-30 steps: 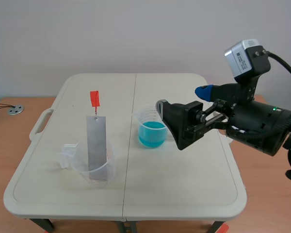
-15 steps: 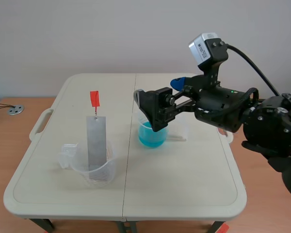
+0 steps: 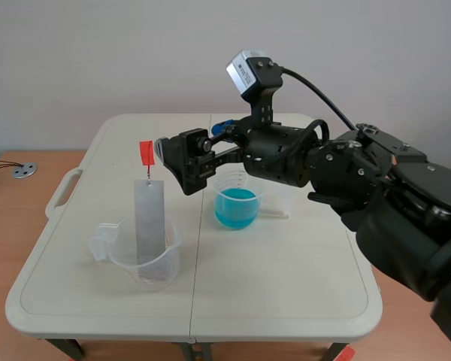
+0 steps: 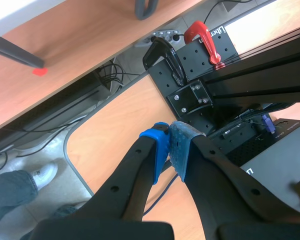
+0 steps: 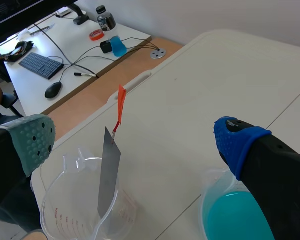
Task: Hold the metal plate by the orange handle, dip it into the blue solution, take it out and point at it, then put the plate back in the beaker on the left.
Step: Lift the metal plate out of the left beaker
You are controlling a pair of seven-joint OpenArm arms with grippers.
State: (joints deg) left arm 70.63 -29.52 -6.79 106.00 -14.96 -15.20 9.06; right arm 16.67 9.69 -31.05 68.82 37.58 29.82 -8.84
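Though red graduation print shows on the clear plastic beaker (image 5: 65, 200), it is too small to read. Leaning in that beaker on the white folding table (image 3: 286, 271), the thin grey metal plate (image 5: 109, 172) points its orange handle (image 5: 121, 104) upward. The right gripper (image 5: 134, 142) is spread wide, with the handle ahead between its fingers, untouched. Nearby stands the beaker of blue solution (image 3: 236, 207). The left gripper (image 4: 170, 150), off the table, is clenched on nothing.

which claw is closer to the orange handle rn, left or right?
Right. The right claw, open, hangs just beside the orange handle. The left claw, shut, is well off the table, out of the scene view.
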